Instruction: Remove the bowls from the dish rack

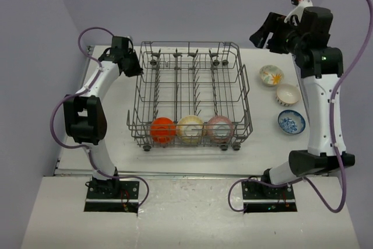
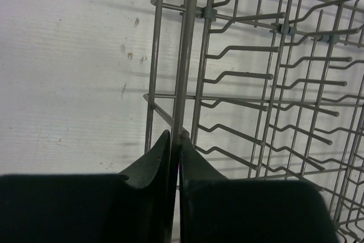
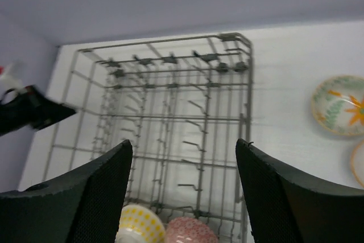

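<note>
The grey wire dish rack (image 1: 187, 43) stands mid-table. At its near end sit an orange bowl (image 1: 162, 130), a cream-yellow bowl (image 1: 190, 129) and a pink bowl (image 1: 219, 128). A floral whitish bowl (image 1: 271, 75), a whitish bowl (image 1: 288, 94) and a blue-and-white bowl (image 1: 291, 122) sit on the table right of the rack. My left gripper (image 1: 134, 67) is shut on the rack's left rim wire (image 2: 187, 38). My right gripper (image 1: 262, 34) is open and empty, raised above the rack's far right corner. The right wrist view shows the rack (image 3: 165, 41), yellow bowl (image 3: 139, 223), pink bowl (image 3: 190, 230) and floral bowl (image 3: 340, 105).
The white table (image 1: 116, 138) ends at walls on the left and back. The three unloaded bowls stand in a column between the rack and the right arm. Bare table lies left of the rack (image 2: 74, 83).
</note>
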